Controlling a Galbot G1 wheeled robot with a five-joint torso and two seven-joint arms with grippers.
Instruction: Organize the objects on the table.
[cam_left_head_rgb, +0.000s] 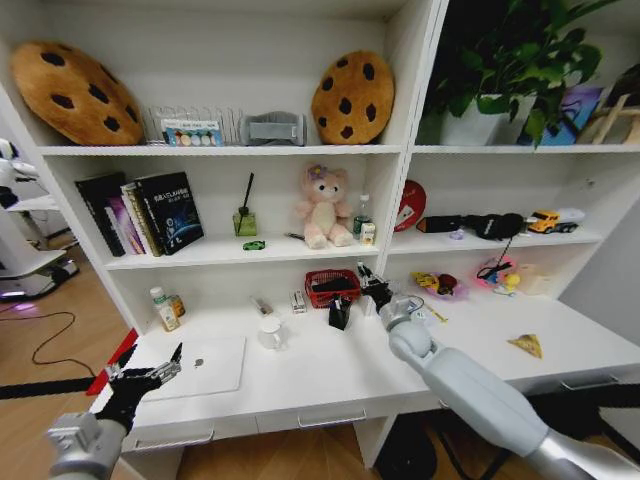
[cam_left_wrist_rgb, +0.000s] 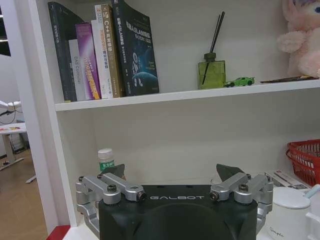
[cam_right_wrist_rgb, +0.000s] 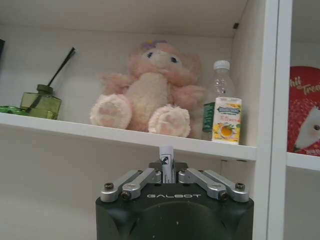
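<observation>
Right hand is gripping a small white pen-like item, fingers clamped on it, hovering over the counter back edge beside the black pen holder. Left hand is hanging off the counter's left front corner, fingers spread apart, silver laptop just beside it.

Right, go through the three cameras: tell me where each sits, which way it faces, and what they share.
Head view: high on the robot, looking down at the white desk and shelving; both arms show.
Left wrist view: behind the open left gripper, facing the books.
Right wrist view: behind the right gripper, shut on a white marker, facing the pink plush bear.
Both wrist views share the green diffuser bottle.
</observation>
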